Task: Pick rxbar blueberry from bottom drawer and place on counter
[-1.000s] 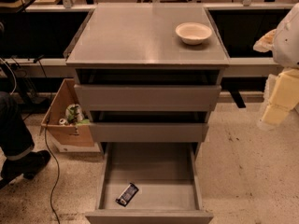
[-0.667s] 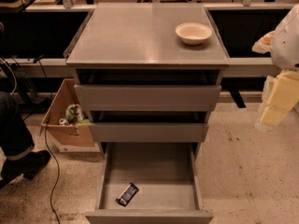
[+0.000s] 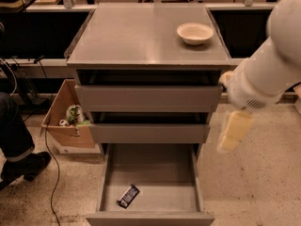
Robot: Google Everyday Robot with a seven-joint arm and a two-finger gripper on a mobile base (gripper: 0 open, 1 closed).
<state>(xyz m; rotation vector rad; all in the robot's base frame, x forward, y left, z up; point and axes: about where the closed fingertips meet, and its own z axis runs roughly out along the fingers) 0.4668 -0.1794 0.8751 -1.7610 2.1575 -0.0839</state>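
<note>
I have only one camera view, looking down on the front of the grey metal drawer cabinet. The gripper (image 3: pixel 233 131), pale yellow at the end of the white robot arm (image 3: pixel 273 65), hangs in the air off the cabinet's right side. It is level with the middle drawer (image 3: pixel 149 132) and touches nothing. It is open.

The bottom drawer (image 3: pixel 155 171), the deepest of the three with a plain grey front and grey interior, is pulled well out. The rxbar blueberry (image 3: pixel 128 196), a small flat bar in a dark glossy wrapper with white markings, lies on the drawer floor. It sits in the front left part, turned at an angle and well apart from the gripper.

The two shallower drawers above are pulled out slightly, the top drawer (image 3: pixel 148 98) showing a dark gap under the counter (image 3: pixel 136 36). That flat grey matte metal top carries a round white bowl (image 3: pixel 194 33) near the middle of its right edge.

On the floor to the left stands an open cardboard box (image 3: pixel 63 128) with small items inside. Beside it are a person's dark trouser leg and boot (image 3: pixel 19 147), and a thin cable (image 3: pixel 52 173) trails across the floor.
</note>
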